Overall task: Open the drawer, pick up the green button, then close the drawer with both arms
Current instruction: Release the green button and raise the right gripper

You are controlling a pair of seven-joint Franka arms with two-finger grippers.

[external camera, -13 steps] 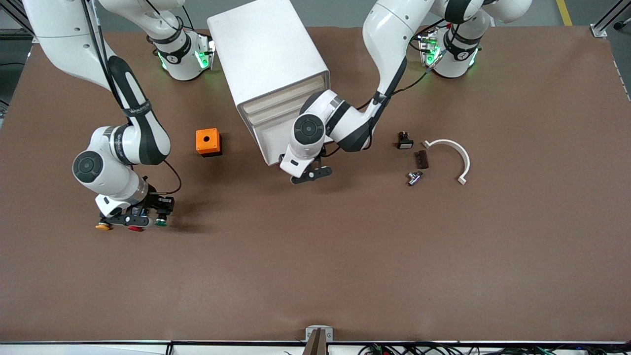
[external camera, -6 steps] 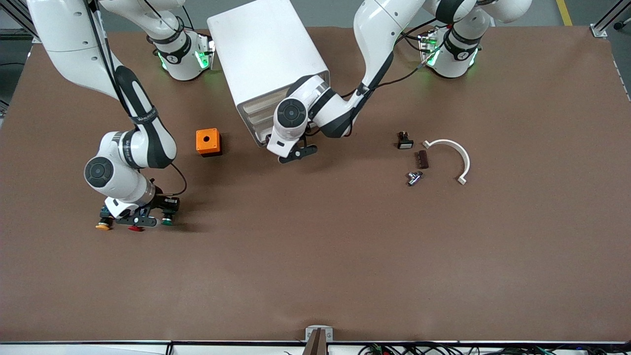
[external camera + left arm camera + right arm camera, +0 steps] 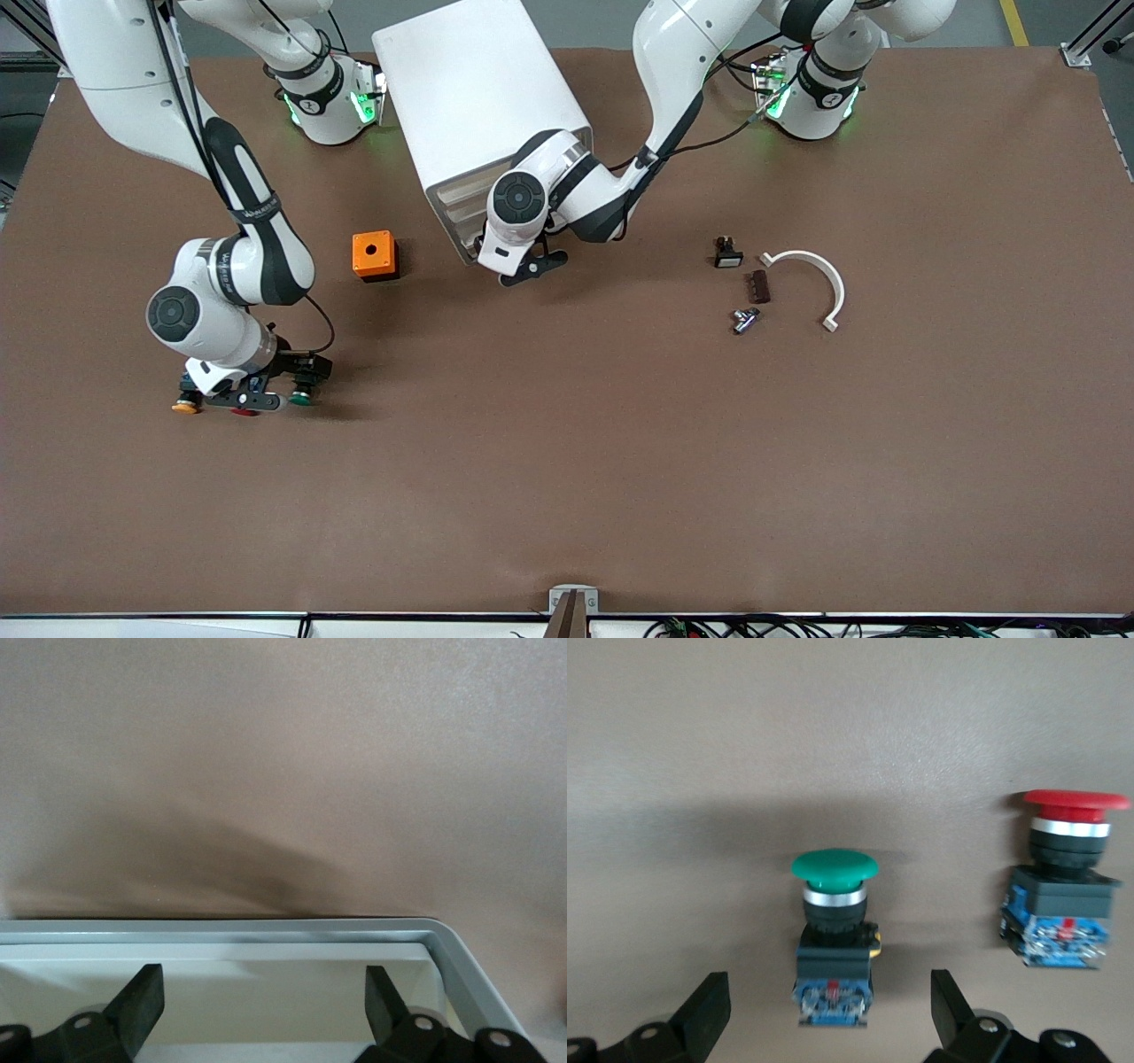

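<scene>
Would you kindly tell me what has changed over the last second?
The left hand moved toward the cabinet, pushing the drawer in until almost flush. The right hand opened and let go of the green button, staying over it. The yellow button, red button, orange box and the white clip stayed put.

Drawer [image 3: 266, 943] cut off by left wrist view's edge; yellow-capped button [image 3: 184, 407] partly hidden under right arm.

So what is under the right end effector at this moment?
The green button lies on the brown table between the open fingers of the right end effector. The red-capped button lies beside it. The arm covers part of the yellow-capped one.
</scene>
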